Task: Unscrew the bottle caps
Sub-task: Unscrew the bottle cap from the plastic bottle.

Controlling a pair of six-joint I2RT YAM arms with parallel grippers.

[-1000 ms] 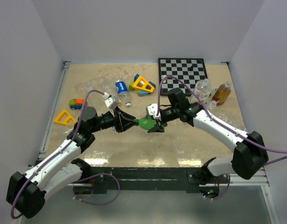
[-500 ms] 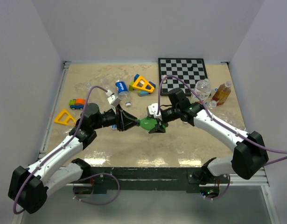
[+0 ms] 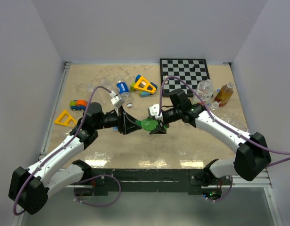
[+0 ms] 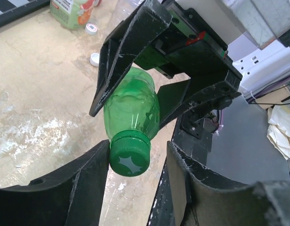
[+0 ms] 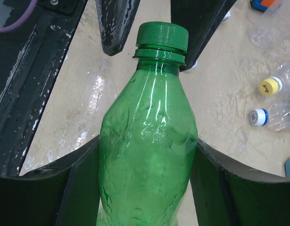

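My right gripper [image 3: 155,125] is shut on the body of a small green bottle [image 3: 146,124] and holds it sideways above the table, neck toward the left arm. In the right wrist view the bottle [image 5: 149,155] fills the gap between the fingers, with its green cap [image 5: 162,35] still on. My left gripper [image 3: 134,125] is open around that cap [image 4: 129,157]. One finger [image 4: 88,179] touches the cap's side and the other [image 4: 182,179] stands clear of it.
A chessboard [image 3: 185,70] lies at the back right, with a clear bottle [image 3: 204,88] and an orange-liquid bottle [image 3: 224,93] beside it. A blue-labelled bottle [image 3: 122,89], toy blocks [image 3: 144,85], a toy car [image 3: 78,104] and a yellow triangle [image 3: 64,118] lie left of centre.
My left gripper has opened wider at the bottle's neck, and its fingers still straddle the green cap. The right arm and the bottle have stayed still.
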